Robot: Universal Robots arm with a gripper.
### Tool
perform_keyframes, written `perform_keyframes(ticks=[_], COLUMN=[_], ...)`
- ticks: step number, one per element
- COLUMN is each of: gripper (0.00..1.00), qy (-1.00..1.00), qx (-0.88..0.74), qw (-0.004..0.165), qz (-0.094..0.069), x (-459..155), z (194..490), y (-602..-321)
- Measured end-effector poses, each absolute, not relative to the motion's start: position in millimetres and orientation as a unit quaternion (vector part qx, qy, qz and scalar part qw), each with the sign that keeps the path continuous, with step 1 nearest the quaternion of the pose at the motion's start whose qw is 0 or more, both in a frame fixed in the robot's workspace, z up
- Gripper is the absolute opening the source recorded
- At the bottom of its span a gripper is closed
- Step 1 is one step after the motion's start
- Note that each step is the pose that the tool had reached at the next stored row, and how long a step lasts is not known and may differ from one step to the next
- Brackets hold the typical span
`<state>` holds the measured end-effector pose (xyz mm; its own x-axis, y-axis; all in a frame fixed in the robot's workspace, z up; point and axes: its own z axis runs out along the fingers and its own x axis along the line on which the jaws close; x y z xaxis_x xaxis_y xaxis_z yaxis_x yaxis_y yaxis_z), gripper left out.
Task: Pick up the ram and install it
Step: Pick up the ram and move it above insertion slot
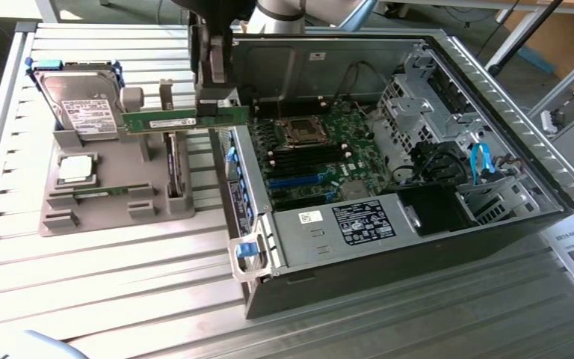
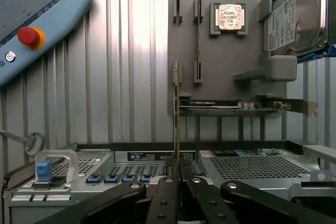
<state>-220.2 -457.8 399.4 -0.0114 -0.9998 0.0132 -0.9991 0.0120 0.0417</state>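
Gripper (image 2: 178,170) jaws are clamped on one end of the ram (image 1: 173,120), holding it level above the grey holder tray's (image 1: 102,223) edge beside the open computer case (image 1: 387,284), so its contact edge hangs free.

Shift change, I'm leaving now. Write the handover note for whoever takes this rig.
Gripper: fingers shut on the ram, gripped near its end on the case side.
Ram: held level in the air over the grey holder tray, next to the open computer case.
Done: the ram is picked up, clear of the tray.
Left: the ram is not yet in a slot on the motherboard.
The hard drive and processor sit on the tray.
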Motion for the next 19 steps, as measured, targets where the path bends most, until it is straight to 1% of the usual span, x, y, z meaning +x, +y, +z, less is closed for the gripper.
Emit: perform_keyframes(ticks=[11, 15, 19], gripper=[0.12, 0.12, 0.12], qy=[-0.710, -0.709, -0.709], qx=[0.704, 0.705, 0.705], qw=[0.019, 0.019, 0.019], qz=[-0.010, -0.010, -0.010], x=[-182, -135, -115], z=[399, 399, 399], y=[-457, -457, -457])
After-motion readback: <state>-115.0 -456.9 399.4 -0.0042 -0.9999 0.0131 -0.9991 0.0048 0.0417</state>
